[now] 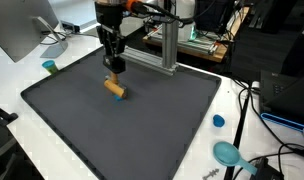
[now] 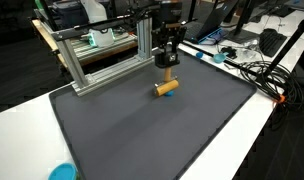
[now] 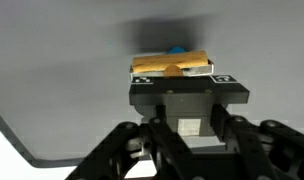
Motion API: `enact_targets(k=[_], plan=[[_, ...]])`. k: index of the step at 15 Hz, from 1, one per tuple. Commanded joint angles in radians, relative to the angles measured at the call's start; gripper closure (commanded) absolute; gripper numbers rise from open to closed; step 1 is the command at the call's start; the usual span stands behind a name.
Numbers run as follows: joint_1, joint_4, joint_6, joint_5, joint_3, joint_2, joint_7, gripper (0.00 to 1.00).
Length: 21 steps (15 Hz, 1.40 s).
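On a white table (image 1: 12, 95) in a cluttered lab lies a dark grey mat (image 1: 142, 130), which covers most of the tabletop and is bare apart from a small blue piece. In an exterior view the gripper (image 1: 114, 66) hangs over the mat, pointing straight down, a little toward 12 o'clock from the mat's middle. An orange block (image 1: 115, 90) hangs on its side above the mat, directly below the fingertips. A small orange bit shows between the fingertips, and the jaws grip it. The wrist view shows the block (image 3: 172, 66) just beyond the gripper, held crosswise.

Off the mat, a blue cap (image 1: 219, 121) sits on the table at 3 o'clock, a teal scoop (image 1: 228, 153) at 4 o'clock and a teal cup (image 1: 50, 67) at 10 o'clock. An aluminium frame (image 1: 164, 45) stands along the far edge at 1 o'clock. A monitor (image 1: 20, 30) rises at 10 o'clock, and black cables (image 1: 254, 100) trail off at 3 o'clock.
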Motion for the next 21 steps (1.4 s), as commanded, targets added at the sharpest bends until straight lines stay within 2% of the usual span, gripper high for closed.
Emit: enact_targets(k=[1,10,15,21], plan=[[0.017,0.023,-0.014,-0.020,-0.015,0.017,0.032,0.79],[0.027,0.024,-0.038,-0.012,-0.009,0.036,0.021,0.79],[0.030,-0.001,-0.044,-0.020,-0.008,-0.051,0.013,0.79],[0.032,0.001,-0.031,-0.030,0.001,-0.065,0.017,0.79]])
